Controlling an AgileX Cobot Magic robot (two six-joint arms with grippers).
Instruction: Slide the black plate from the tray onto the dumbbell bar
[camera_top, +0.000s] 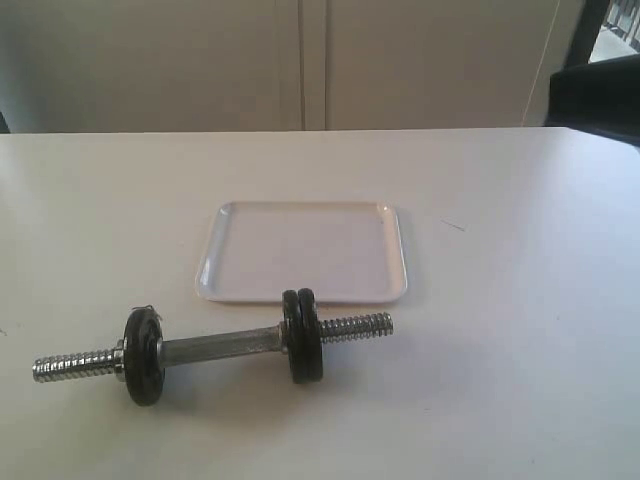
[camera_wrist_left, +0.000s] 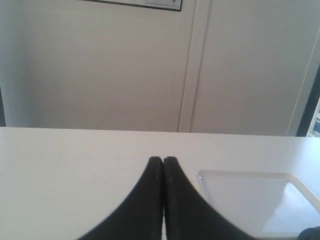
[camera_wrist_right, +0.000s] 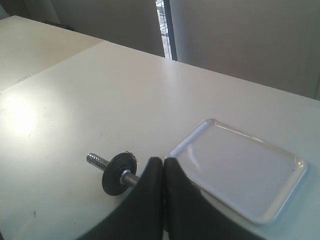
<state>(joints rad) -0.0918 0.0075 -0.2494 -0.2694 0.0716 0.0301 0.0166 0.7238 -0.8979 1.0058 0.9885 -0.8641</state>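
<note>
With the left hand (camera_wrist_left: 163, 161) and right hand (camera_wrist_right: 163, 162) clenched empty, the black plate (camera_top: 303, 336) sits uncollared on the dumbbell bar (camera_top: 220, 347), so any bump may slide it off.

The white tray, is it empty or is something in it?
Empty. The shallow white rectangular plastic tray shows only its bare floor; the round black iron plates sit on the shiny chrome dumbbell bar.

1. Bar (camera_top: 220, 346): shiny chrome metal, smooth in the middle, coarsely threaded at the ends.
2. Plates (camera_top: 303, 340): black metal, matt, slightly rough.
3. Tray (camera_top: 300, 250): white plastic, smooth and glossy.
4. Bench (camera_top: 520, 300): white, smooth, with a soft sheen.
</note>
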